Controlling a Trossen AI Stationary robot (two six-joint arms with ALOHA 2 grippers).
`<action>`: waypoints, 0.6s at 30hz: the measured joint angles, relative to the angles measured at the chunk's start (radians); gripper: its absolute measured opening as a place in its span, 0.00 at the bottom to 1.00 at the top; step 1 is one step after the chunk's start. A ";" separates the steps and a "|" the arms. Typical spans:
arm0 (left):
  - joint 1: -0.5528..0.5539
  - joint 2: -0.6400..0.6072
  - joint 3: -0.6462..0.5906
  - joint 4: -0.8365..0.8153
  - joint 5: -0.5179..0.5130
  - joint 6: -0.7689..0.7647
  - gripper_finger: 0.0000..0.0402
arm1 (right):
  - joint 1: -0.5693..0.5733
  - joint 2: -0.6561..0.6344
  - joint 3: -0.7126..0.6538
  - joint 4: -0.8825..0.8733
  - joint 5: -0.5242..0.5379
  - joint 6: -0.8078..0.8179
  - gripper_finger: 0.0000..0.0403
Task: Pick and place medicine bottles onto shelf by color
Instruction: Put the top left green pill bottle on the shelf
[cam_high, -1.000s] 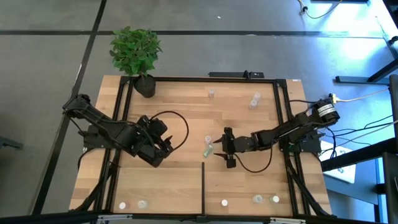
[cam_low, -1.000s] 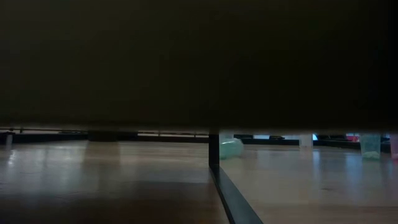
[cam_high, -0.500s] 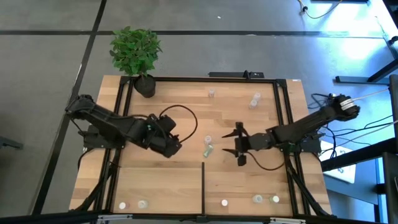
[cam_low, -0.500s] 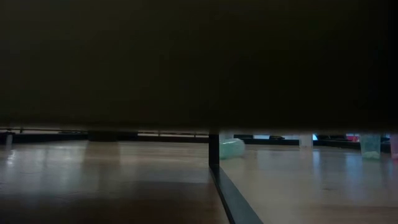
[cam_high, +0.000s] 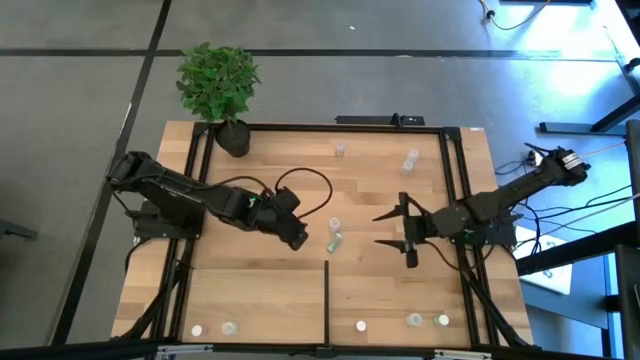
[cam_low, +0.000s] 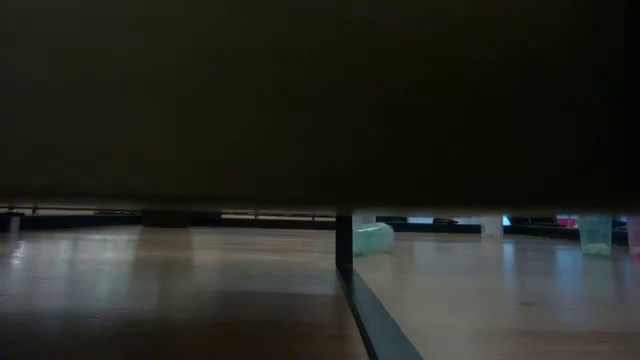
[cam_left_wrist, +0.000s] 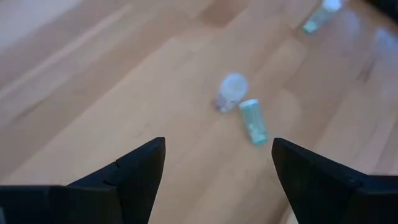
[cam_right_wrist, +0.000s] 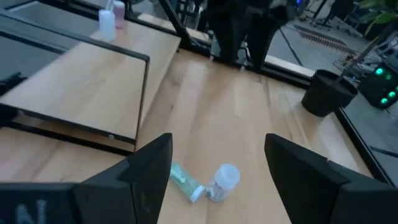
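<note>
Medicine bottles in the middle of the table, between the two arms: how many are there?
2. A white-capped bottle stands upright there, and a green bottle lies on its side close beside it. No other seems hidden at that spot.

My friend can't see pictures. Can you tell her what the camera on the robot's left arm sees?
Two tiny bottles sit close together on the wooden table: a green one lying on its side and a clear one with a white cap standing up. The left claw is open in front, pointing toward them, and another greenish bottle is farther away.
</note>
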 joint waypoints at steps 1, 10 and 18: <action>0.007 0.000 -0.019 0.026 0.010 0.008 0.72 | 0.005 -0.012 0.000 -0.012 0.000 0.000 0.64; 0.049 0.000 -0.179 0.309 0.071 0.039 0.72 | 0.017 -0.046 0.000 -0.055 0.000 0.004 0.64; 0.048 0.028 -0.266 0.553 0.082 0.131 0.72 | 0.017 -0.045 0.000 -0.111 0.002 0.053 0.64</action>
